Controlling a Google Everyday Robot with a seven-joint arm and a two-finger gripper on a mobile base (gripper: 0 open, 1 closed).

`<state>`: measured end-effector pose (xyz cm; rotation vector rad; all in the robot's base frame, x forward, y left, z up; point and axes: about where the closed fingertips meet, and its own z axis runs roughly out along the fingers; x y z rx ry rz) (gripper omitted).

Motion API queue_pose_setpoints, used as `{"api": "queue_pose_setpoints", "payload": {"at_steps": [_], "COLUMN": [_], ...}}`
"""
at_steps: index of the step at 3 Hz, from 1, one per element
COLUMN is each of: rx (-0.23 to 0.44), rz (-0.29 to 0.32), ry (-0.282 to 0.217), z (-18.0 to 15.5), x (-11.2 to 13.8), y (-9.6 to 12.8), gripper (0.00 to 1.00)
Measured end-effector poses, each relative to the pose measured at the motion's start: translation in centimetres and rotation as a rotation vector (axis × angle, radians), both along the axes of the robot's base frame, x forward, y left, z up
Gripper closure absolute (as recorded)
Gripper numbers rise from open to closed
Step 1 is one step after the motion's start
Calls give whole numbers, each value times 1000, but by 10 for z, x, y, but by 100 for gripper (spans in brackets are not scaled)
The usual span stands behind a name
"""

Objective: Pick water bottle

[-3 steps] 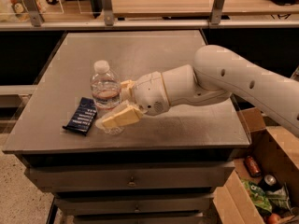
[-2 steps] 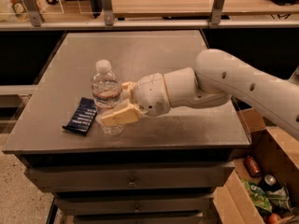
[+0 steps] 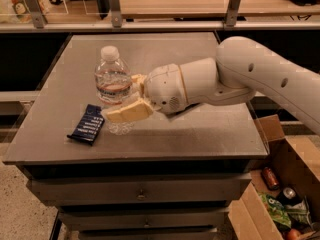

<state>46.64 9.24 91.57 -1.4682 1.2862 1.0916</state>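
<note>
The water bottle (image 3: 112, 81) is a small clear ribbed bottle with a white cap and a reddish label band. It stands upright over the left half of the grey table (image 3: 210, 129). My gripper (image 3: 120, 97) reaches in from the right and is shut on the bottle's lower body. One tan finger (image 3: 127, 112) is in front of the bottle and the other is behind it. The bottle's clear base shows just below the front finger, close to the table top. I cannot tell whether the base touches the table.
A flat dark blue snack packet (image 3: 87, 124) lies on the table just left of the bottle. An open cardboard box (image 3: 280, 194) with cans and packets stands on the floor at the lower right. Drawers sit under the table top, and a shelf rail runs behind it.
My gripper and the bottle in it have moved upward a little. The blue packet has not moved.
</note>
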Motion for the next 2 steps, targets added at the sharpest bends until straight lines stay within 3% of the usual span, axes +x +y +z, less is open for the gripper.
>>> {"api": "queue_pose_setpoints", "payload": {"at_steps": [1,2], "rx": [5,5], "rz": [-26,-26], "ry": [-68,-68], "z": [45,45], "x": [2,2], "y": [-9,-9], "gripper": [100,100]}}
